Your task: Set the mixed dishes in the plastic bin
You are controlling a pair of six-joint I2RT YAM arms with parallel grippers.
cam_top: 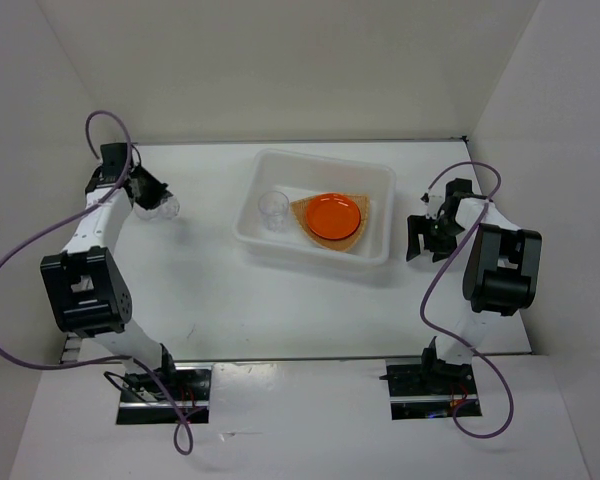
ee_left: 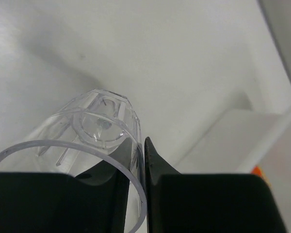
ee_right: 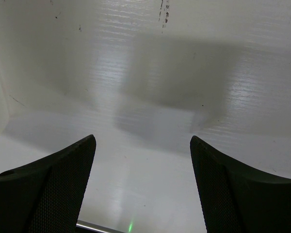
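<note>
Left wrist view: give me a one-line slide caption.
Left fingers pinch the wall of a clear cup, bin off to the right.

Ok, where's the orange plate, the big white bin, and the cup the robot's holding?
orange plate (cam_top: 331, 215): top external view, middle of the plate.
white bin (cam_top: 280, 247): top external view, its near wall.
held cup (ee_left: 99, 124): left wrist view, its clear bottom.

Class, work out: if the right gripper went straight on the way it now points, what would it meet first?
Only a bare white surface lies ahead of the open right gripper. Whether that is table or wall is unclear.
</note>
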